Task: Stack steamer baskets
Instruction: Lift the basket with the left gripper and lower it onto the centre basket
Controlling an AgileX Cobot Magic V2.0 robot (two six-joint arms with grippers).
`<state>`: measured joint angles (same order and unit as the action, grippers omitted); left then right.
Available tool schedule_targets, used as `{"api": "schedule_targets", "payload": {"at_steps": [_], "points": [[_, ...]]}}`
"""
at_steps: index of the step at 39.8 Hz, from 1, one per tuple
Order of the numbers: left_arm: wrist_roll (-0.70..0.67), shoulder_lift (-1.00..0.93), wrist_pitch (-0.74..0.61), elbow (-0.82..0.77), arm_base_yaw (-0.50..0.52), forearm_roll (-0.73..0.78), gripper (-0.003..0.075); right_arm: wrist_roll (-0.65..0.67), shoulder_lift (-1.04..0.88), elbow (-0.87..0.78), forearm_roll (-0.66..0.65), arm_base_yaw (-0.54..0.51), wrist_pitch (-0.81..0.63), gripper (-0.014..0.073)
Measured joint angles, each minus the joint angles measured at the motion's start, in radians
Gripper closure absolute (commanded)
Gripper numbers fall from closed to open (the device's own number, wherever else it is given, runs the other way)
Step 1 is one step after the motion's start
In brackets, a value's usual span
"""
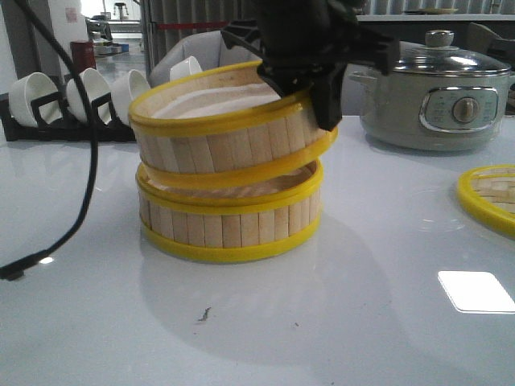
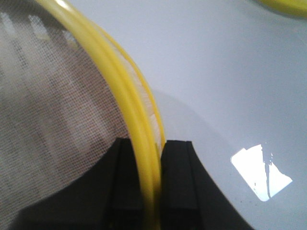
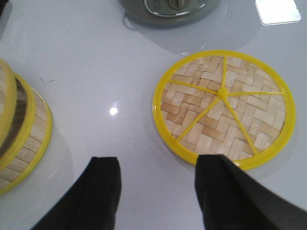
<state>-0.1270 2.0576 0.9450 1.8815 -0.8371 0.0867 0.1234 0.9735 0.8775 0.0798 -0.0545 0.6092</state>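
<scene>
- Left gripper (image 2: 152, 184) fingers (image 2: 127, 177) pinch the rim of the upper basket (image 1: 229, 133), one inside, one outside.
- That basket is tilted, the gripped side raised, its far side resting on the lower basket (image 1: 229, 221).
- Right gripper (image 3: 156, 191) is spread, grasping nothing; the lid (image 3: 223, 108) lies flat just beyond its fingers.

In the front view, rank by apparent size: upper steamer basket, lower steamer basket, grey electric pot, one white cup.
1. upper steamer basket
2. lower steamer basket, nearly alike
3. grey electric pot, farther back, so unsure
4. white cup
</scene>
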Motion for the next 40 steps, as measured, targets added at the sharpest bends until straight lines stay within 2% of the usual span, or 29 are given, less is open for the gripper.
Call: {"api": "schedule_targets", "payload": {"at_steps": [22, 40], "points": [[0.002, 0.066, 0.014, 0.0, -0.008, 0.112, 0.0634, -0.002, 0.0, 0.0, 0.0, 0.0, 0.019, 0.0127], [0.002, 0.066, -0.005, 0.0, -0.006, 0.13, 0.0634, -0.002, 0.0, 0.0, 0.0, 0.0, 0.019, 0.0127]]}}
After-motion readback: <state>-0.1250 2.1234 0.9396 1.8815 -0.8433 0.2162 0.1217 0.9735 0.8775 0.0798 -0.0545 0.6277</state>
